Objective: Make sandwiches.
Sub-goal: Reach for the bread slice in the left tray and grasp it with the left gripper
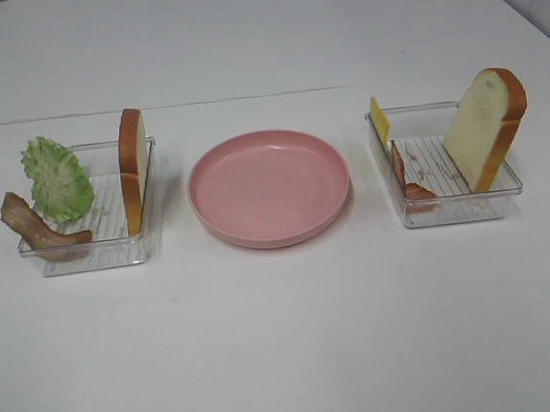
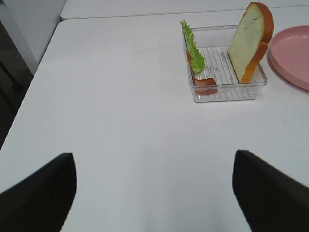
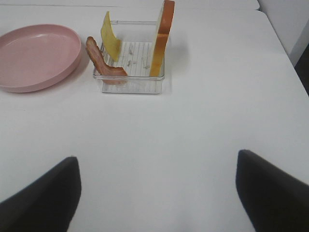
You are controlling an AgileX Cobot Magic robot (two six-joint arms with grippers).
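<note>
Only the high view holds the lettuce tray (image 1: 92, 259), pink plate (image 1: 268, 182) and cheese tray (image 1: 454, 211) together. Only the wrist views show the left tool (image 2: 152, 154) and right tool (image 3: 156, 155), both spread wide.

Left end effector (image 2: 154, 193): only two dark finger corners show, cut by the wrist view's edge.
Right end effector (image 3: 157, 193): likewise cropped.
Pink plate (image 2: 292, 53): cropped in both wrist views.
Left bacon strip (image 2: 206, 82): plainly visible in the high view, in front of the lettuce leaf (image 2: 193, 50).
</note>
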